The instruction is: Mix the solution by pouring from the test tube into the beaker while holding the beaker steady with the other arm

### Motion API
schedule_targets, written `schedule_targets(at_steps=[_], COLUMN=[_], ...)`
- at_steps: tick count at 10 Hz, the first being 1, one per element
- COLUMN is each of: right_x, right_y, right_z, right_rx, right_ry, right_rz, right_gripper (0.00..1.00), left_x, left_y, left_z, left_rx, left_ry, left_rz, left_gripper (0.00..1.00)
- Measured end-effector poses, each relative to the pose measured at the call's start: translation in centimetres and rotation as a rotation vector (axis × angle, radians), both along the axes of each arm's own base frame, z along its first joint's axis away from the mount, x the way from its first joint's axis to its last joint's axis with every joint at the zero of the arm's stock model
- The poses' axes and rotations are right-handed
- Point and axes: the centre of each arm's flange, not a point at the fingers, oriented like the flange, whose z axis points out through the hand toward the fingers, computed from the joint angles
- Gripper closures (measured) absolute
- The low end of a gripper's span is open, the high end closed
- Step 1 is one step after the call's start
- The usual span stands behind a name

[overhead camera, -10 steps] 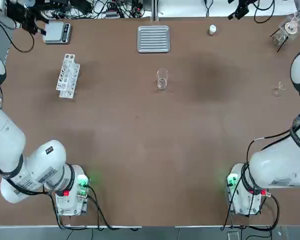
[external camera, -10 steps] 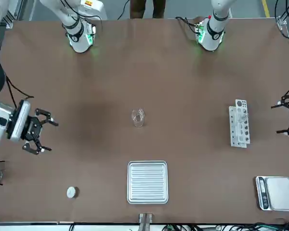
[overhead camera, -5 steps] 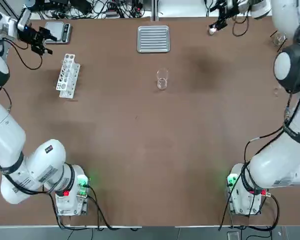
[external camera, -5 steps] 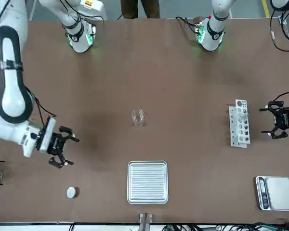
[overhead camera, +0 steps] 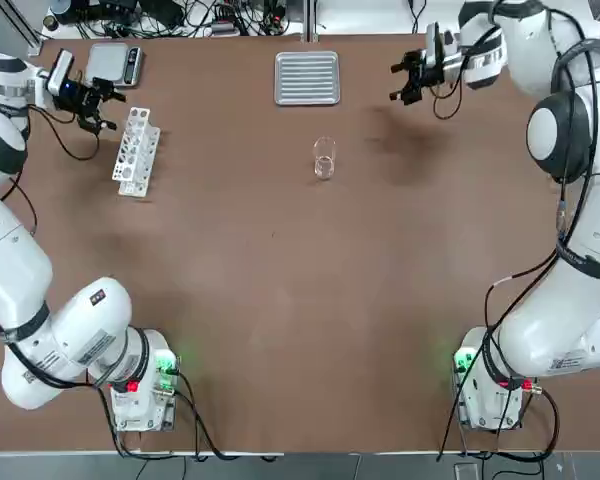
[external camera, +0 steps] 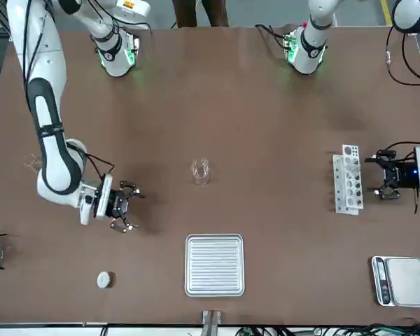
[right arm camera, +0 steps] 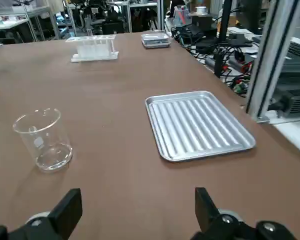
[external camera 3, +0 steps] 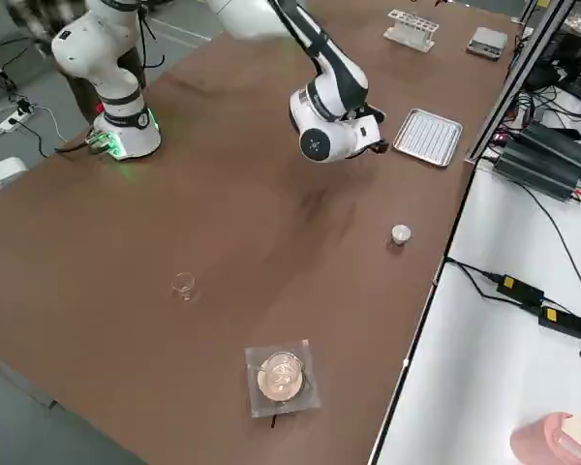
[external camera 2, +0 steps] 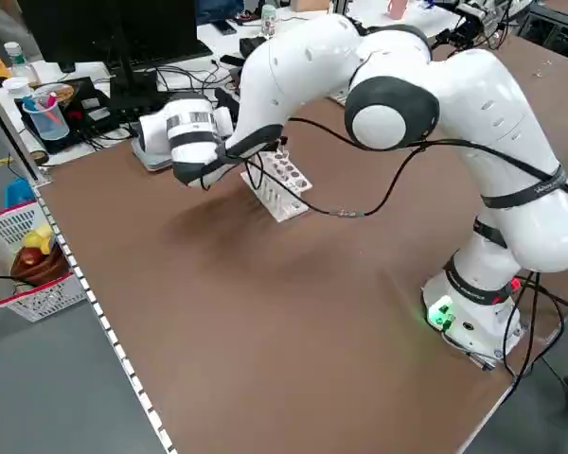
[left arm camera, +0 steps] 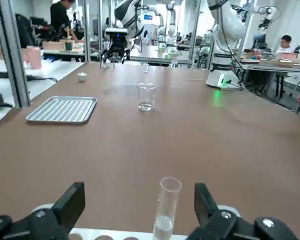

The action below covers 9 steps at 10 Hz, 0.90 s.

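From overhead I saw the beaker standing at table centre, my left gripper at ten o'clock beside the test tube rack, my right gripper at one o'clock. Both wrist views showed fingers spread wide apart and empty, a test tube between the left pair.

Clear glossy glass beaker, ribbed shiny metal tray, matt brown table

Both arms were glossy white with rounded segments and black joint rings. Black cables looped along them. Each base glowed green with a small red light. The left gripper and right gripper were black.
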Motion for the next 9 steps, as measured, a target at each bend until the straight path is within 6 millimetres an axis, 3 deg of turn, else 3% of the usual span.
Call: schedule_targets(at_steps=[2,4,6,9], right_x=[-1.8,-4.2,-5.9,-7.6], right_y=[2.6,5.4,7.7,10.1], right_z=[-3.5,-6.0,-7.0,-7.9], right_rx=[0.065,0.113,0.122,0.104], right_ry=[0.023,0.031,0.005,-0.041], right_rz=[-0.011,-0.022,0.012,0.072], right_gripper=[0.0,0.0,0.0,0.0], left_x=[-0.8,-1.2,-1.4,-1.7], left_y=[-0.7,-0.8,-0.8,-0.6], left_z=[-2.1,-2.7,-3.1,-4.0], left_rx=[-0.036,-0.044,-0.039,-0.047], left_ry=[-0.032,-0.034,-0.033,-0.021], left_rz=[-0.032,-0.039,-0.049,-0.043], left_gripper=[0.03,0.07,0.28,0.3])
